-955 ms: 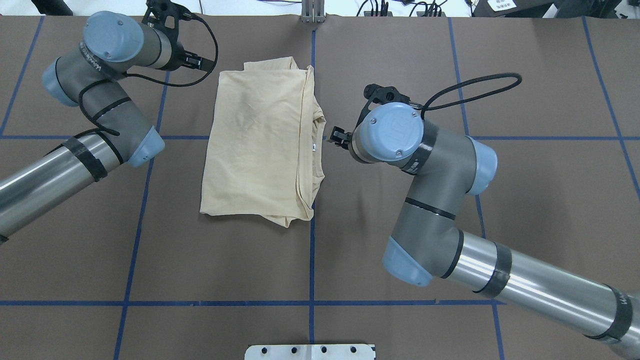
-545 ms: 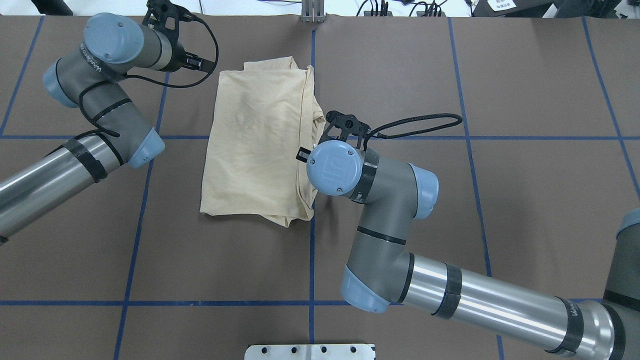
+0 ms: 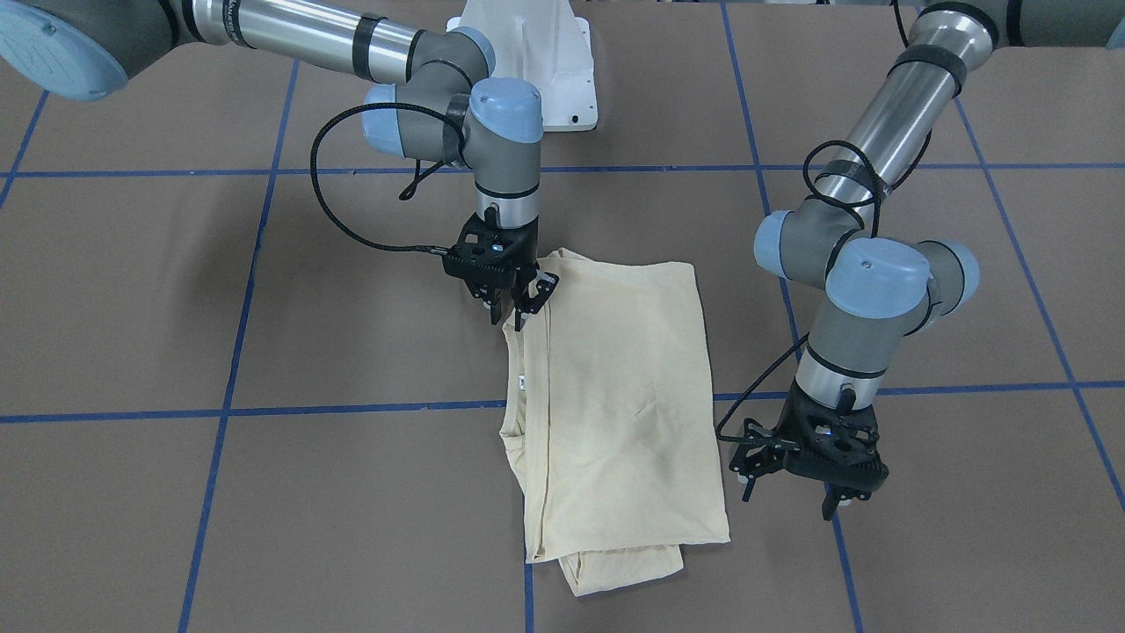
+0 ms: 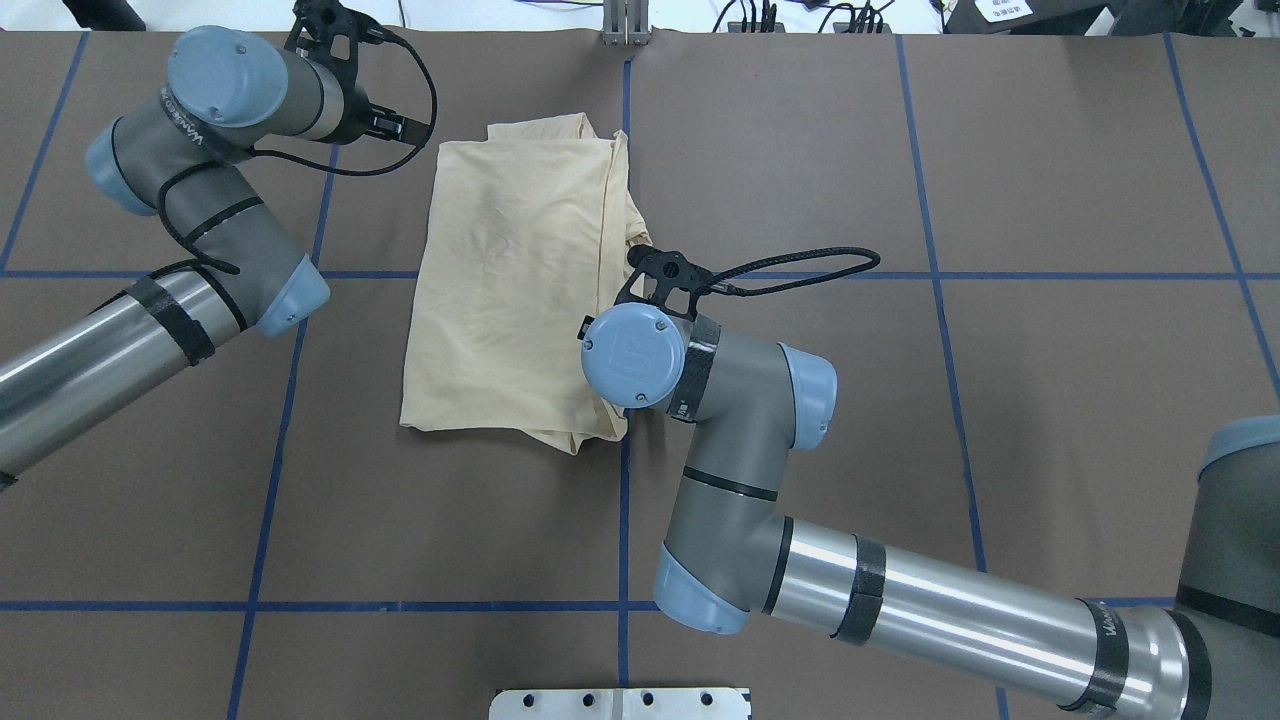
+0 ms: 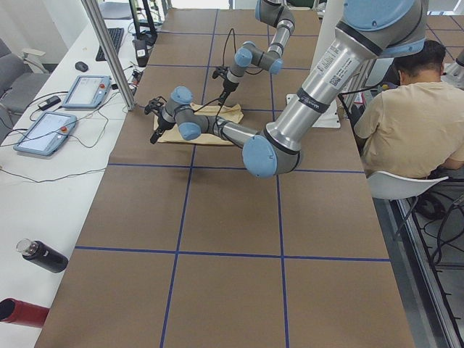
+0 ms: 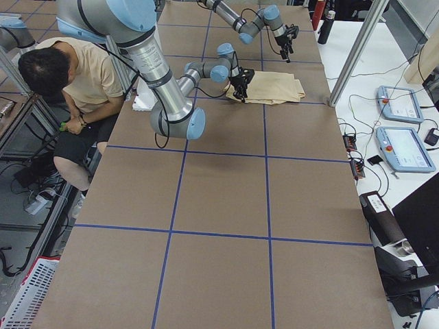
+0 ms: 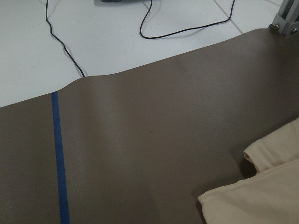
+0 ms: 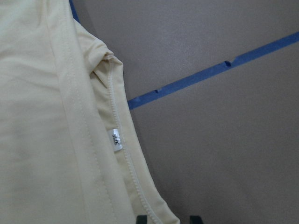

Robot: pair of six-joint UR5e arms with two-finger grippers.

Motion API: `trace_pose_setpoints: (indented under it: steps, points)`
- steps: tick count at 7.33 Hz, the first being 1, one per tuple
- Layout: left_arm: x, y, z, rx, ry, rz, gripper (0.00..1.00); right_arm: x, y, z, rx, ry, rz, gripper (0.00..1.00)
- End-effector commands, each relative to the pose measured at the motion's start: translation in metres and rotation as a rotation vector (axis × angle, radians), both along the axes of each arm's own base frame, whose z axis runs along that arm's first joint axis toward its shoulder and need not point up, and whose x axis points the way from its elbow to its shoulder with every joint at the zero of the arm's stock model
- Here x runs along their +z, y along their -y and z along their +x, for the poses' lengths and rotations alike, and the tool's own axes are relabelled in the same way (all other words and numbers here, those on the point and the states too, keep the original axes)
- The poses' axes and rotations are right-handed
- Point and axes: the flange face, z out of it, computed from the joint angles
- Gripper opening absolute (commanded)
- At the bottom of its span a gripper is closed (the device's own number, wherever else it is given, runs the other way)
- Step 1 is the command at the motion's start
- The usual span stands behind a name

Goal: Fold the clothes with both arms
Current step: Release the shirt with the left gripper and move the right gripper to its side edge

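Observation:
The clothes are one cream-yellow shirt (image 3: 615, 396) (image 4: 510, 290), folded into a rectangle near the table's middle. Its white neck tag (image 8: 115, 140) shows at the collar edge. My right gripper (image 3: 508, 308) hangs partly open just over that collar-side edge. In the right wrist view its fingertips (image 8: 140, 219) stand apart at the shirt's collar edge. In the overhead view the right wrist hides it. My left gripper (image 3: 795, 492) (image 4: 395, 125) hovers open beside the shirt's far corner (image 7: 261, 196), apart from the cloth.
Blue tape lines (image 4: 625, 520) divide the brown table cover. The white pedestal base (image 3: 527, 53) stands at the robot's side. A seated person (image 5: 406, 123) is beside the table. Control tablets (image 5: 43, 130) and bottles (image 5: 40, 255) lie on the side bench.
My right arm has come down at the shirt's collar edge, and its gripper has partly closed. The left arm has barely moved.

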Motion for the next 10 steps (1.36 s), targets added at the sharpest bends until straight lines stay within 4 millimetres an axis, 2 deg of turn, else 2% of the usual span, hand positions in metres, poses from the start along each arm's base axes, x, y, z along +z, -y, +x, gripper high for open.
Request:
trace_pose_setpoints:
  steps: [1, 2, 3, 5, 6, 7, 8, 9, 10]
  points:
    - [0.0, 0.0, 0.0, -0.001, 0.0, -0.001, 1.0, 0.006, -0.002, -0.006, -0.007, -0.015, -0.005, 0.42]
    - [0.0, 0.0, 0.0, 0.0, 0.001, 0.0, 1.0, 0.005, -0.004, -0.008, -0.007, -0.012, -0.007, 0.31]
    - [0.0, 0.0, 0.0, 0.0, 0.001, 0.0, 1.0, 0.004, -0.004, -0.009, -0.007, -0.012, -0.007, 0.04]
    - [0.0, -0.001, 0.001, 0.001, 0.0, -0.001, 1.0, 0.0, -0.003, -0.007, -0.014, -0.009, 0.001, 0.0]
    - [-0.001, -0.001, 0.001, 0.001, -0.001, 0.001, 1.0, 0.006, -0.005, -0.001, -0.015, -0.01, 0.001, 0.0]
    - [-0.004, -0.003, 0.003, 0.004, -0.005, 0.005, 1.0, 0.026, -0.016, 0.022, -0.021, -0.003, 0.0, 0.0]
    - [-0.005, -0.005, 0.006, 0.0, -0.015, -0.004, 1.0, 0.046, -0.036, 0.055, -0.029, 0.01, 0.008, 0.0]
    - [-0.005, -0.011, 0.015, -0.001, -0.031, -0.021, 1.0, 0.063, -0.07, 0.078, -0.06, 0.021, 0.015, 0.0]
    - [-0.008, -0.012, 0.017, 0.0, -0.036, -0.02, 1.0, 0.068, -0.089, 0.086, -0.069, 0.021, 0.032, 0.0]
